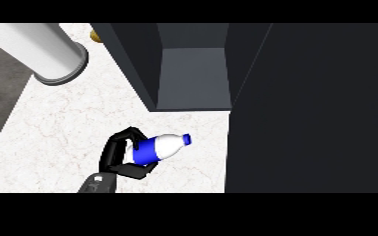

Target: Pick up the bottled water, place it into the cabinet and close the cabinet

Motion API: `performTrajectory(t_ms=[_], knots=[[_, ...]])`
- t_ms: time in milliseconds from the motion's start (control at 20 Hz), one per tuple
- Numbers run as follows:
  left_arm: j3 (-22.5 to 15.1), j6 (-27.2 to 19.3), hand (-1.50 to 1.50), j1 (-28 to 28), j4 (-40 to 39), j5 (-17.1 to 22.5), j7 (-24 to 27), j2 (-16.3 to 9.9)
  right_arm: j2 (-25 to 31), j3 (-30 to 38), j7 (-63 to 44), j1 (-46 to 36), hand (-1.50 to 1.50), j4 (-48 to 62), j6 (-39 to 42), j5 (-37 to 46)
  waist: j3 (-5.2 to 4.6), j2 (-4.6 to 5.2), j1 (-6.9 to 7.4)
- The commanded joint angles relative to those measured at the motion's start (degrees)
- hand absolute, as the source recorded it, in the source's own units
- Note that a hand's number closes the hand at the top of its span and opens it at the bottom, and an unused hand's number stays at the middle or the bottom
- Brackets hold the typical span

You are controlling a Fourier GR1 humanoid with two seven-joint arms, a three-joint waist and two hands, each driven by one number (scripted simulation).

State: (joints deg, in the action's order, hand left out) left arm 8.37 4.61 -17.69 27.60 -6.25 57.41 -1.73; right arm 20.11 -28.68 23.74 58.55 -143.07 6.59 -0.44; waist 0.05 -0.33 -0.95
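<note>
The bottled water (168, 145) is white with a blue label and a blue cap. It is tilted nearly flat, cap pointing right and slightly away, just above the marble counter (66, 120). My left hand (117, 152) is curled round its lower half, fingers over the far side and thumb under the near side, hiding the bottle's base. The dark cabinet (193, 75) stands beyond it, open, its grey inner floor bare. The cabinet's door (303, 110) is a large dark panel swung out at the right. My right hand does not show.
A pale grey cylinder (46, 50) lies at the upper left, beside the counter's edge. A small yellowish object (94, 35) peeks out by the cabinet's left wall. Bare counter lies between the hand and the cabinet's opening.
</note>
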Motion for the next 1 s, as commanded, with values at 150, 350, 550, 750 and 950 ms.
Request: performTrajectory(t_ms=[150,350,550,750,950], knots=[[-10.7,-1.1,1.50,-0.8,8.9,9.1,-8.1,1.7,1.3,0.3,-0.6,1.4,-1.50,-4.5,-1.1,1.3,-0.02,-0.18,0.30],[-15.2,-6.9,1.50,-3.8,14.7,15.1,-15.3,1.7,3.9,0.0,0.7,6.0,-1.50,-8.2,-0.9,1.7,-0.05,-0.58,-0.52],[-22.7,-13.4,1.50,-5.5,19.9,21.0,-23.3,1.7,3.6,0.5,0.6,4.6,-1.50,-8.9,-1.0,-0.6,-0.08,-0.15,-0.34],[-28.9,-21.2,1.50,-10.7,23.0,25.6,-30.9,1.7,4.0,3.9,2.4,3.8,-1.50,-6.2,-0.2,-3.3,-0.07,0.08,-0.87],[-34.2,-29.6,1.50,-14.7,21.5,29.6,-31.2,1.7,3.9,3.9,3.1,3.6,-1.50,-4.8,0.6,-3.8,-0.10,0.31,-1.48]])
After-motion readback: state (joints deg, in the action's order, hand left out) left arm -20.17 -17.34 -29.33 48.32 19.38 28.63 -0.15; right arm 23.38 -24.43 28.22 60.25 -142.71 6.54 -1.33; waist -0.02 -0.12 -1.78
